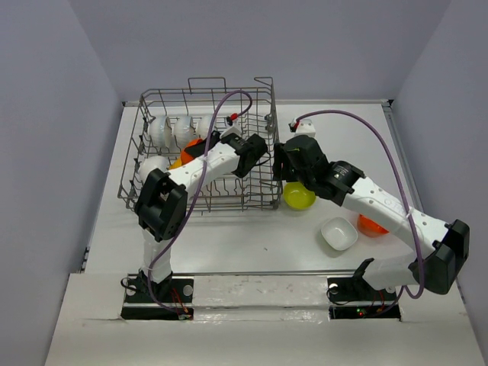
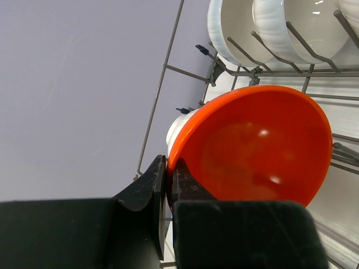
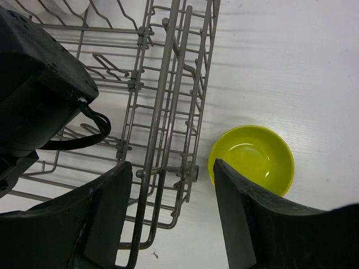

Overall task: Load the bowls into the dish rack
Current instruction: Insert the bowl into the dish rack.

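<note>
White bench (image 1: 252, 244) under pale lilac walls is what we work on, with the dish rack (image 1: 229, 99) at its far left. Our left end effector (image 2: 170, 179) is inside the rack, pinched tight on the rim of a red-orange bowl (image 2: 252, 151). That bowl stands on edge straight ahead of the fingers, with a white bowl (image 2: 179, 126) just behind it and more white bowls (image 2: 269, 28) racked beyond. We judge the thin rim grip the main risk: a nudge against the tines (image 2: 305, 42) or the neighbouring white bowl could twist the bowl loose or knock the others over. Our right end effector (image 3: 174, 213) hangs with its jaws wide apart and nothing between them, one finger over the rack's side wall, the other over the lime green bowl (image 3: 252, 159), which sits on the bench just outside that wall. Coming down there, we could snag the wire. The left arm (image 3: 39, 95) is close on that side too, so the arms could clash. A squarish white bowl (image 1: 338, 233) and an orange bowl (image 1: 371, 224) wait on the bench behind the right end effector, the orange one partly under its arm.
</note>
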Motion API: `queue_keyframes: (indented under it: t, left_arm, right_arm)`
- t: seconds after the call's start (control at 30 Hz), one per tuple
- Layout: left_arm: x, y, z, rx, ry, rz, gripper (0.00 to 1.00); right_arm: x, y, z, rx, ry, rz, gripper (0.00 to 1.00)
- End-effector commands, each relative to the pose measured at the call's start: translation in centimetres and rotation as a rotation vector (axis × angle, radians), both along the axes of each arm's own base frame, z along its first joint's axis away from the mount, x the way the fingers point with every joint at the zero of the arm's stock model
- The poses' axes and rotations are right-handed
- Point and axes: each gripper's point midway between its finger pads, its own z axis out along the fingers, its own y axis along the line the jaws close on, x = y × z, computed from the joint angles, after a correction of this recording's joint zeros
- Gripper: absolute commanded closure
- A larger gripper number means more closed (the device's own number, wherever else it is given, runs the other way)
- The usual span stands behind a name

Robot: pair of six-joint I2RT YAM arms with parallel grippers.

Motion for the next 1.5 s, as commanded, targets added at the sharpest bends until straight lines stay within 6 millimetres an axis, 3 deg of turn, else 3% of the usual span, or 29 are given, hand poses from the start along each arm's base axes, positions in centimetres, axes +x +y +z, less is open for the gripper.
queue_keyframes:
  t: [0.0, 0.6, 1.47]
  left_arm:
    - [0.1, 1.0, 0.0, 0.051, 0.010, 0.024, 1.00]
    - [-0.3, -1.0, -0.3, 0.075, 0.016, -0.032, 0.92]
    - [-0.4, -4.5, -0.3, 0.134, -0.003, -0.116, 0.91]
  right_arm:
    - [0.0, 0.3, 2.2, 0.050, -0.061, 0.016, 0.35]
    - [-0.1, 0.1, 2.2, 0.057, -0.064, 0.012, 0.34]
    - [-0.1, 0.1, 2.3, 0.063, -0.064, 0.008, 0.35]
